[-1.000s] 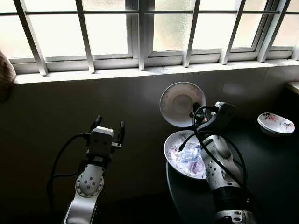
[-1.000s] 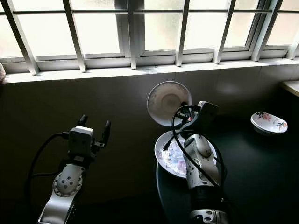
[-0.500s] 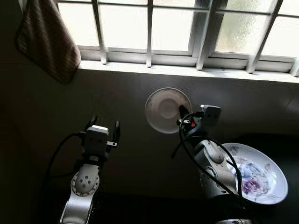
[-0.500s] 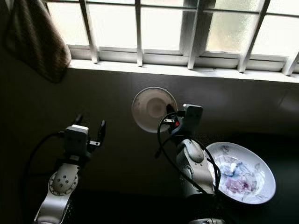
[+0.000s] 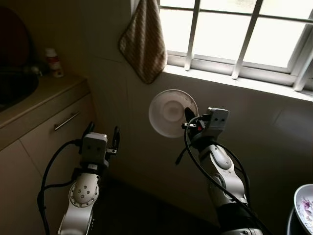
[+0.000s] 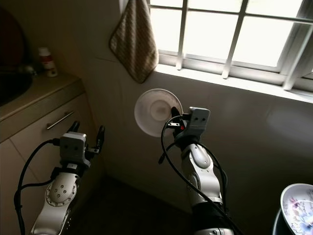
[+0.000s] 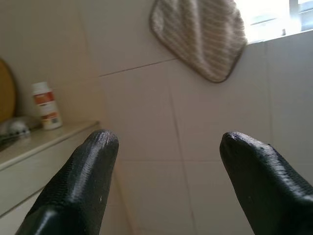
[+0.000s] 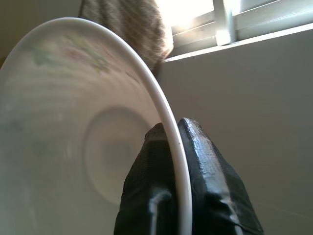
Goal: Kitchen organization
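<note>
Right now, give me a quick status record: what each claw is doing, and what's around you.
right claw: shut on the rim of a white plate, held on edge in the air
left claw: open, holds nothing
ahead: tiled wall, window above, striped cloth hanging
robot's left: counter with a small bottle
robot's right: floral plate

My black fingers [image 8: 205, 166] pinch a white plate [image 5: 171, 112] with faint floral marks. The cloth [image 5: 145, 41] is brown with stripes, the bottle [image 5: 54, 62] white and red.
</note>
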### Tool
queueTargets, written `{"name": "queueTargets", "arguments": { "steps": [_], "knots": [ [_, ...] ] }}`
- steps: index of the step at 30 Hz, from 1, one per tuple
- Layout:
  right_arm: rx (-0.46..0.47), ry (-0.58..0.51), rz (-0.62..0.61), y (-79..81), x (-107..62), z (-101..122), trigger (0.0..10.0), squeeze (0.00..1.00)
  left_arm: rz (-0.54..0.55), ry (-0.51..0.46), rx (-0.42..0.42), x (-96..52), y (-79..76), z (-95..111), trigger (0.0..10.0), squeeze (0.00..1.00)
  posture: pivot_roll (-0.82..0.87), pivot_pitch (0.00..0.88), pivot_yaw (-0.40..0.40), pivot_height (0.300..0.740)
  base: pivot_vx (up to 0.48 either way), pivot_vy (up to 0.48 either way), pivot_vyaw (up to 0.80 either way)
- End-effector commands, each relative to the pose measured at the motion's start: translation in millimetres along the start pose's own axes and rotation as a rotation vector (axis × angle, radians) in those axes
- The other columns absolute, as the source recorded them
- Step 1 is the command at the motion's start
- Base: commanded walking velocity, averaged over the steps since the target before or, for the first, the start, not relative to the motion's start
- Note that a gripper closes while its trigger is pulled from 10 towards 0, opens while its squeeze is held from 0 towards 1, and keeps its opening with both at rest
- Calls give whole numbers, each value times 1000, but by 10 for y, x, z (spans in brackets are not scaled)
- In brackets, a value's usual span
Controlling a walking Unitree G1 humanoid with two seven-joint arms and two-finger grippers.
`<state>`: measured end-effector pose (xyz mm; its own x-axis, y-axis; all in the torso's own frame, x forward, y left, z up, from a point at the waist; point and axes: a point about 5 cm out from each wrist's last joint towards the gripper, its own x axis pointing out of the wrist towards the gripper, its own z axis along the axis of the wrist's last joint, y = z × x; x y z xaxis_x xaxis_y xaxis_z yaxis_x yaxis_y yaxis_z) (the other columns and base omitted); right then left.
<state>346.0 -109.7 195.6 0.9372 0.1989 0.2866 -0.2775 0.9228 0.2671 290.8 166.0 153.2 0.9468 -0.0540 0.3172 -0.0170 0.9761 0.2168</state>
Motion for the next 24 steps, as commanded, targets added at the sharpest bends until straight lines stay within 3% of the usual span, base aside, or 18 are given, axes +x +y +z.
{"name": "queueTargets", "arguments": {
  "steps": [1, 10, 22, 24],
  "knots": [
    [-17, -61, -9, -53, 30, 152, 0, 0, -21, -47, -13, 23, -87, 86, 10000, 0, 19, 0, -35, 736, 0, 0, 800],
    [-119, -115, 53, 86, 84, 242, 0, 0, -7, -82, -8, 46, -66, 143, 10000, 0, 21, 0, -36, 736, 0, 0, 800],
    [-131, -124, 67, 137, 98, 232, 0, 0, -23, -83, -50, 37, -108, 149, 10000, 0, 28, 0, -37, 736, 0, 0, 800],
    [-133, -124, 64, 129, 98, 229, 0, 0, -25, -74, -52, 42, -115, 138, 10000, 0, 28, 0, -37, 736, 0, 476, 800]
  ]
}}
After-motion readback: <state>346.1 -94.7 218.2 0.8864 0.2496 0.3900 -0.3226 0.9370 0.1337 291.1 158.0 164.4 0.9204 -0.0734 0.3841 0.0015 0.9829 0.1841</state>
